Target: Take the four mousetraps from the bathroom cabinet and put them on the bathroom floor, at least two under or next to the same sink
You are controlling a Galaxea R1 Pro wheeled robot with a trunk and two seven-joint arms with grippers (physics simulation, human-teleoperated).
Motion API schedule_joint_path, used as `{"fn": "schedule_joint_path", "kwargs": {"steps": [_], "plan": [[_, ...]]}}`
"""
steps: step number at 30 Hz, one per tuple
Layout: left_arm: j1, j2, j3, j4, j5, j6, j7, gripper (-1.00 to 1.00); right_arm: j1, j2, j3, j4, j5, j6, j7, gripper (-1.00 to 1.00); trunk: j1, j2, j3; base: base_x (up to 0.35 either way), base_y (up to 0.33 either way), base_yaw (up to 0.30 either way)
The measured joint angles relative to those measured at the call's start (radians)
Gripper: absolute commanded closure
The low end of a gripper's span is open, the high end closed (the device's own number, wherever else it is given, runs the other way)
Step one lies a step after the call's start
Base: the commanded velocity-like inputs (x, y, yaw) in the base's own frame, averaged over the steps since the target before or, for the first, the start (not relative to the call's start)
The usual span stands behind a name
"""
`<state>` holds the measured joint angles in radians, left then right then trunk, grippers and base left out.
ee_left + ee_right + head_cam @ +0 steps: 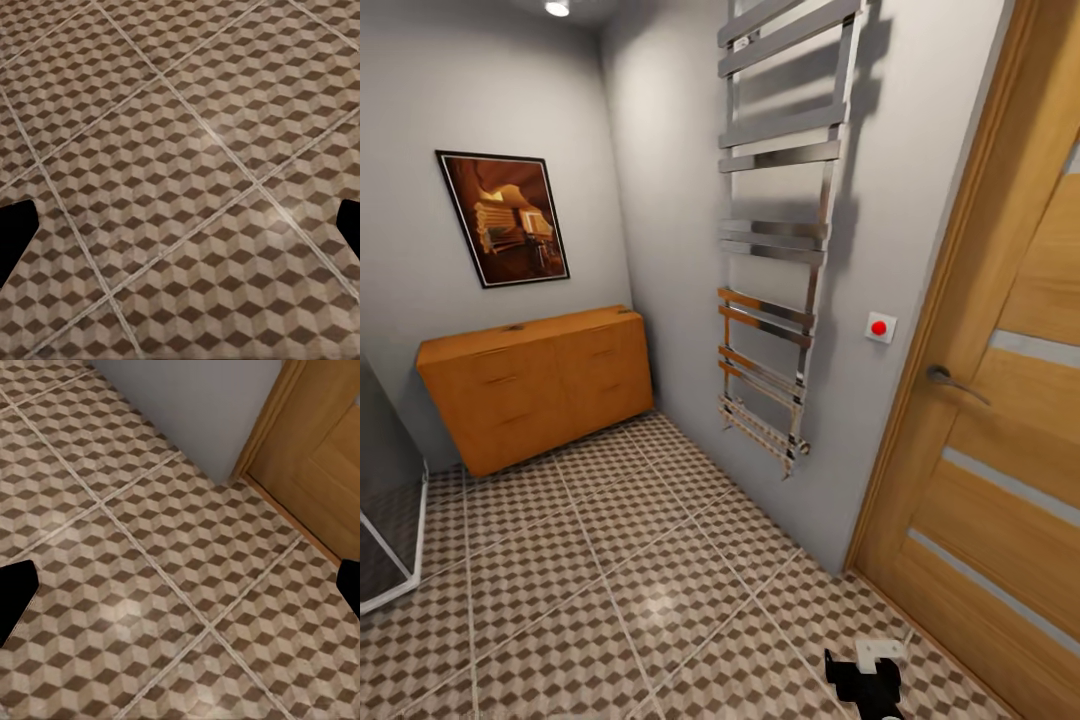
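Note:
The cabinet [535, 385], a low orange-brown sideboard with drawer fronts, stands against the far wall at the left of the head view. A small dark mark sits on its top, too small to identify. No mousetraps can be made out, and the sink is out of view. The bathroom floor [630, 570] of cube-patterned tiles stretches from me to the cabinet. My left gripper [180, 225] hangs open over bare tiles, with nothing between its fingers. Over tiles near the door, my right gripper [180, 589] is open and empty too; the right arm's black end [865, 682] shows low in the head view.
A chrome towel radiator [780, 250] hangs on the grey wall to the right, with a red button [879, 327] beside it. A wooden door [1000, 430] with a lever handle is at the right. A dark glass panel [385, 500] stands at the left edge. A framed picture [502, 217] hangs above the cabinet.

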<state>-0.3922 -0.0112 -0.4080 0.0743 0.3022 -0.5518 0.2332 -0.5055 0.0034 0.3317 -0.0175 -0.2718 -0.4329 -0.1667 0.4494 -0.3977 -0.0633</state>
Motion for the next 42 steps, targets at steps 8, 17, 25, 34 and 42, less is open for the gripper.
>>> {"fn": "schedule_joint_path", "kwargs": {"steps": [8,17,25,34,42], "plan": [[0.0,0.0,0.0,0.0,0.0,0.013,0.0,-1.0,0.0,0.001,0.0,0.0,0.0,0.0,0.0,-1.0,0.0,0.0,0.0,0.0,0.0,0.291],[0.0,0.0,0.0,0.0,0.0,0.017,0.0,-1.0,0.0,0.001,0.0,0.0,0.0,0.0,0.0,-1.0,0.0,0.0,0.0,0.1,0.001,0.291],[0.0,0.0,0.0,0.0,0.0,0.017,0.0,-1.0,0.0,0.0,0.0,0.0,0.0,0.0,0.0,-1.0,-0.001,0.0,-0.001,0.261,0.065,0.197],[0.0,0.0,0.0,0.0,0.0,0.017,0.0,-1.0,0.0,-0.001,0.0,0.0,0.0,0.0,0.0,-1.0,-0.001,0.0,-0.001,0.295,0.14,0.024],[0.0,0.0,0.0,0.0,0.0,0.017,0.0,-1.0,0.0,-0.001,0.0,0.0,0.0,0.0,0.001,-1.0,0.0,0.0,-0.001,0.277,0.178,0.003]]}}
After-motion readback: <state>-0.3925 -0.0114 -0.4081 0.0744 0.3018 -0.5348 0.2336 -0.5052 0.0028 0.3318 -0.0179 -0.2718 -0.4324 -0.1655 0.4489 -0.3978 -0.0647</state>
